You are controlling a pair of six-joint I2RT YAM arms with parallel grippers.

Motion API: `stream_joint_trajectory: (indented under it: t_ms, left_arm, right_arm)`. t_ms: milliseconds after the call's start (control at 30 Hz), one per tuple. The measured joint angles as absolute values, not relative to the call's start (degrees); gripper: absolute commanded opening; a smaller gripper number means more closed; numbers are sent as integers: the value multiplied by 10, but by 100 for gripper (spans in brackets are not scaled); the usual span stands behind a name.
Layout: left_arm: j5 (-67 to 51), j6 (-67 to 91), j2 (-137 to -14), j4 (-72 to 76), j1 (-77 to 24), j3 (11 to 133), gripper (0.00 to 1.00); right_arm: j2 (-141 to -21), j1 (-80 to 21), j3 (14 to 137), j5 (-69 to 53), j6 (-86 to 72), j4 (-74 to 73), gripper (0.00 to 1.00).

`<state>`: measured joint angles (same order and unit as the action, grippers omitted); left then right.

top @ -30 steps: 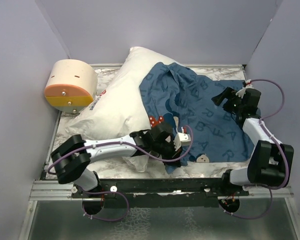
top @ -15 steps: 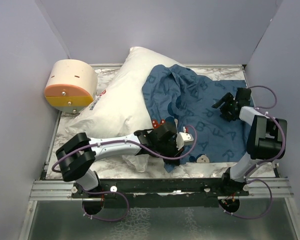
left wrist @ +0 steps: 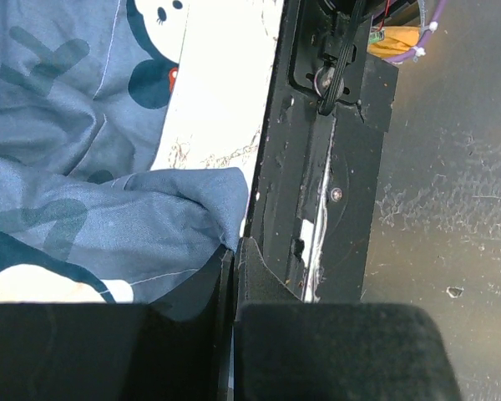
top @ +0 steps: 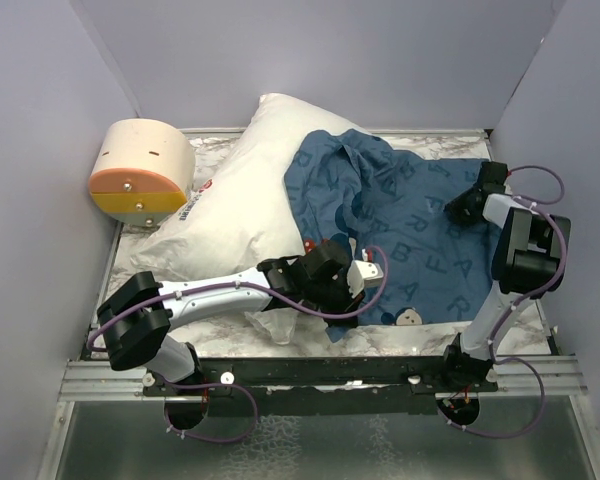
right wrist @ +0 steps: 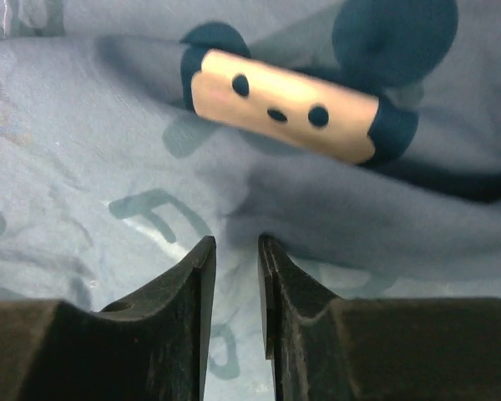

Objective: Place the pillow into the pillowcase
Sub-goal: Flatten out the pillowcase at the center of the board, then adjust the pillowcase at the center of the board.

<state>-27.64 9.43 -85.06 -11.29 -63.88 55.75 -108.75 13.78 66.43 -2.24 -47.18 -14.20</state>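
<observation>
Cloth runs into the left gripper point(left wrist: 234, 276). Its jaws are clenched with no gap, and a fold of the pillowcase point(left wrist: 108, 217) at its near hem goes in between them, so I judge it gripped. Right beside those jaws on one side is the black rail point(left wrist: 317, 167) at the table's edge. On the other side the pillowcase spreads away.

The right gripper point(right wrist: 236, 251) has its jaws a narrow slit apart, with the tips down on the pillowcase at its far side. A printed mouse face sits just past the tips. Whether any cloth is caught between them I cannot tell.

Beyond the left jaws lies the pillow point(top: 235, 200), plump and mostly bare. The pillowcase is bunched against one side of it and rides up over that side's edge, while the rest lies flat between the two grippers. Whether any corner of the pillow is actually inside I cannot tell.

By my reading the task is at an early stage. The mouth has yet to be opened and drawn along the whole pillow. A round beige and orange tub point(top: 140, 170) stands past the pillow, clear of both grippers.
</observation>
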Motion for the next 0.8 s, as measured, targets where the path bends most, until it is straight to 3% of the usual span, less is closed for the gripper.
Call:
stream_joint_trajectory:
  t_ms: [67,167,300,433,800]
  left_arm:
    - [-276,94,-851,-113,-639,558,0]
    - [-276,91,-851,-114,-639,561,0]
    - [-277,85,-851,-114,-639,566,0]
    - [-277,82,-851,-113,-639,566,0]
    - [-283,74,-851,-110,-639,566,0]
  right_arm:
    - [-1093,141,677,-23,-444,-143,39]
    - [-1080,145,669,-62,-379,-109,66]
    - [-1021,139,623,-126,-297,-32,82]
    - [-1034,126,689,-156,-223,-4,87]
    - [-1160,101,787,-148,-49,22,87]
